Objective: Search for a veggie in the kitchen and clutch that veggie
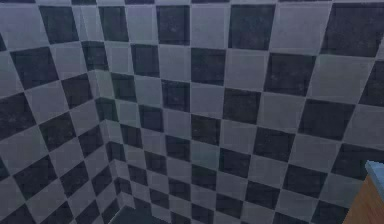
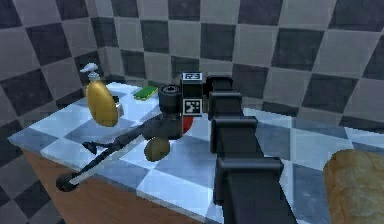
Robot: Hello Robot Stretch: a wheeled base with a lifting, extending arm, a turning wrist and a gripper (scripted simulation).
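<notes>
Arm side view: one tabletop (image 2: 300, 140), tiled in pale blue and white with a wooden front, stands against a wall (image 2: 270, 40) of dark and grey checks. One dark square arm (image 2: 240, 165) rises from the bottom edge and reaches out over the tabletop. At its far end are two white squares (image 2: 191, 90) with black marks, one above the other. Left of them is the pincer (image 2: 160, 132).

One brown lump (image 2: 157, 149), oval like a potato, sits beside the pincer's base with the tabletop behind it. The pincer does not hold it; whether the fingers are apart or together cannot be told.

Farther left stands one yellow pump bottle (image 2: 100, 100), upright. One small green thing (image 2: 145, 92) lies behind it near the wall. The long dark pincer slants towards the tabletop's front edge. At the lower right edge is one large brown, loaf-like mass (image 2: 355, 185).

Forward view: two walls (image 1: 220, 100) with the same checks meet in one corner, and one tan sliver (image 1: 375, 178) shows at the right edge.
</notes>
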